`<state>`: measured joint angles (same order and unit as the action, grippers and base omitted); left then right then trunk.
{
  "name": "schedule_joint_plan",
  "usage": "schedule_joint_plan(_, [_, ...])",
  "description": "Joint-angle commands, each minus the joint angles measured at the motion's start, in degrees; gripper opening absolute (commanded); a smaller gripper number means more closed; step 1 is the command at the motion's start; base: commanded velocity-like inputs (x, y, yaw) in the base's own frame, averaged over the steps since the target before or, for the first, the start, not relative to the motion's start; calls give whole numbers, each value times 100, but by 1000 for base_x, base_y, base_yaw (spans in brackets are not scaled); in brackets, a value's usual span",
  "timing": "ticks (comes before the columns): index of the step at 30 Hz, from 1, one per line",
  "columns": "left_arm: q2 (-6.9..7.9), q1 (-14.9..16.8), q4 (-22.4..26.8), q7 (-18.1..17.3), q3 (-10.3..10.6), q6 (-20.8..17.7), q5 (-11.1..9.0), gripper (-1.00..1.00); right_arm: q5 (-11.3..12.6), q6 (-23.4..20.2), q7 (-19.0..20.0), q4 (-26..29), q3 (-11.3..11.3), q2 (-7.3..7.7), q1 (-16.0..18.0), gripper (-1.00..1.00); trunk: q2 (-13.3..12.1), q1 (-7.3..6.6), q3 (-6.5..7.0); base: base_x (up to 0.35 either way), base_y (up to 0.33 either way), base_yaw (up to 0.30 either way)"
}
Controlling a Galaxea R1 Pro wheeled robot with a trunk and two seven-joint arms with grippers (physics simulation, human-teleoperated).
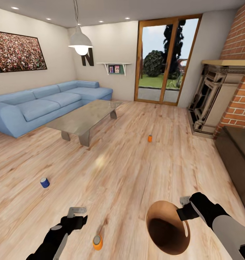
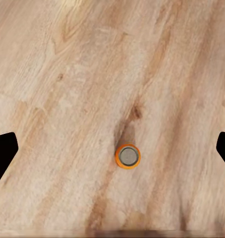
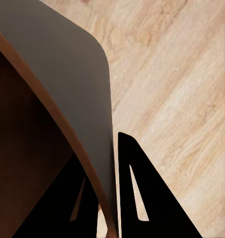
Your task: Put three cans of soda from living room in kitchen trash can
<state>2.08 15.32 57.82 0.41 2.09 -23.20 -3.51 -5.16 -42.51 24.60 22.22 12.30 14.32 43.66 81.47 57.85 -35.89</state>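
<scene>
An orange can of soda [image 1: 97,242] [image 2: 127,156] stands upright on the wood floor of the living room. My left gripper [image 1: 78,216] [image 2: 112,148] hangs open above it, a little to its left in the head view. A blue can of soda [image 1: 44,182] lies further left on the floor. A second orange can of soda [image 1: 149,138] stands near the middle of the room. My right gripper [image 1: 183,208] [image 3: 100,146] is shut on the rim of the tash can [image 1: 167,227] [image 3: 67,74], which is held tilted above the floor with its dark inside facing me.
A grey low table [image 1: 82,117] and a blue sofa [image 1: 39,106] stand at the left. The brick fireplace [image 1: 212,97] and a dark low cabinet [image 1: 237,155] line the right side. Wood-framed glass doors [image 1: 167,59] are at the back.
</scene>
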Motion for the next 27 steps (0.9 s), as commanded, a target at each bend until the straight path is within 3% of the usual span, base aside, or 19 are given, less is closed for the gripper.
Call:
schedule_joint_plan(1, [-5,42,14,1,0,-139,-4,100,94,-20,15,1,-12,-3,2,-100,0,0,0,323,0,0])
schedule_joint_plan(6, [-31,606,18,-1,11,-810,0,100,94,-20,5,1,-2,-7,2,-100,0,0,0,323,0,0])
schedule_joint_plan(7, [-44,1019,-180,7,18,-1039,4,100,94,-20,2,1,-2,-6,2,-100,0,0,0,323,0,0])
schedule_joint_plan(11, [-110,1252,-495,16,19,-1124,-4,100,94,-20,1,1,-7,-1,2,-100,0,0,0,323,0,0])
schedule_joint_plan(18, [-156,1450,-735,-25,43,-1147,-6,100,94,-20,1,1,-19,1,2,-100,0,0,0,270,0,0])
schedule_joint_plan(27, [-245,1479,-851,-31,101,-1462,-37,100,100,-28,60,4,-29,4,2,-100,0,0,0,32,0,0])
